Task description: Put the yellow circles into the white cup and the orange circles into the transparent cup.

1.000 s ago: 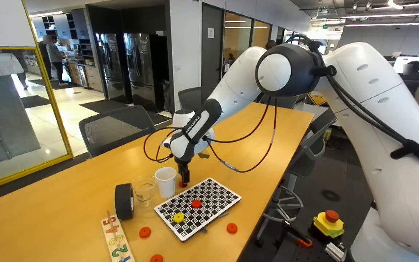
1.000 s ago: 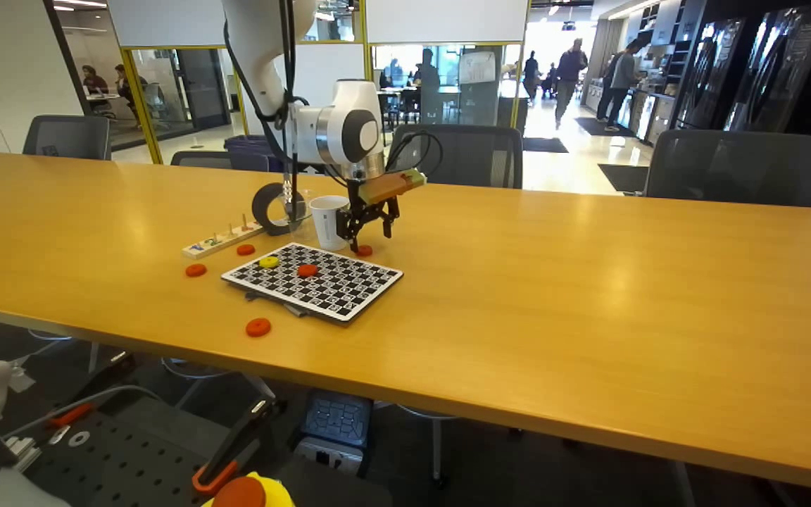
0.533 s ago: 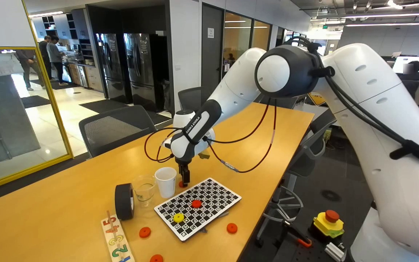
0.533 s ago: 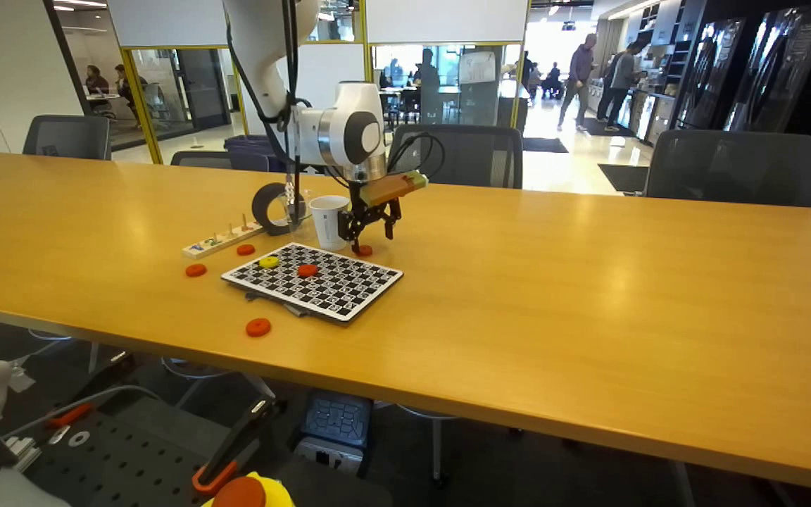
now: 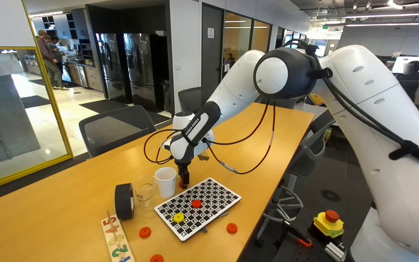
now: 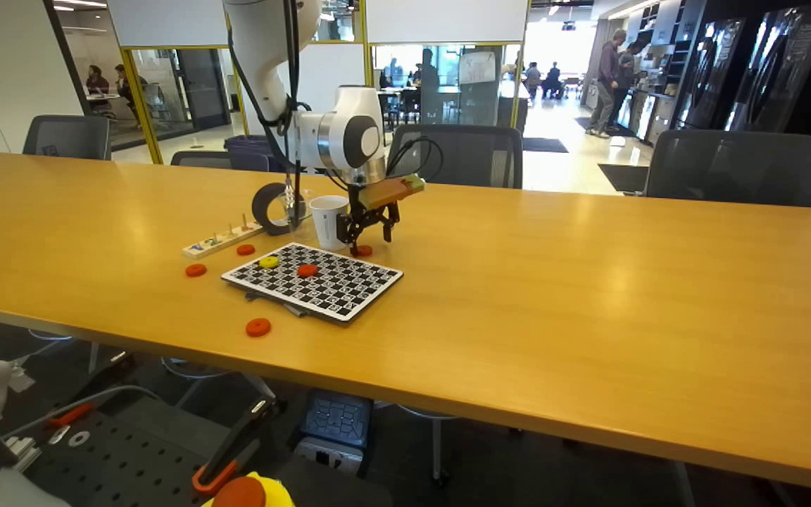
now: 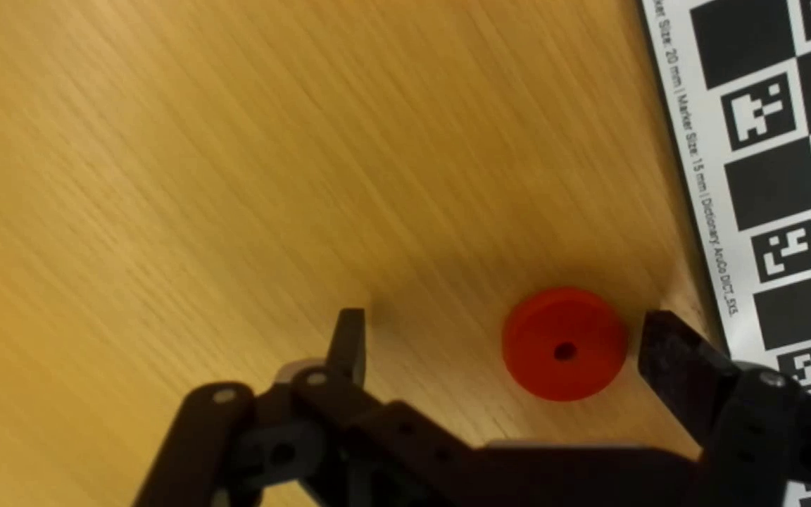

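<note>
The claw has its fingers held wide apart, one tip near the lower middle of the wrist view and the other at the lower right. Between them an orange disc lies flat on the worktop, nearer the finger at the right of the frame; whether the two touch I cannot tell. A ChArUco board takes up the right edge of that view.

In an exterior view, the white cup stands upright at mid-frame, just left of the claw. Left of it stands the transparent cup, also upright, and beside that a thick black ring rests on its edge. Below the ring, at the lower left, lies a wooden number strip with pegs.

The board carries a yellow disc toward its lower left and a second orange disc up and right of that. On the worktop lie a third orange disc, right of the strip, a fourth orange disc, cut by the bottom edge, and a fifth orange disc, below the board's right corner.

Farther out, a mesh-backed chair stands at the left, a steel refrigerator at the upper left, and a red-topped emergency-stop button sits at the lower right.
</note>
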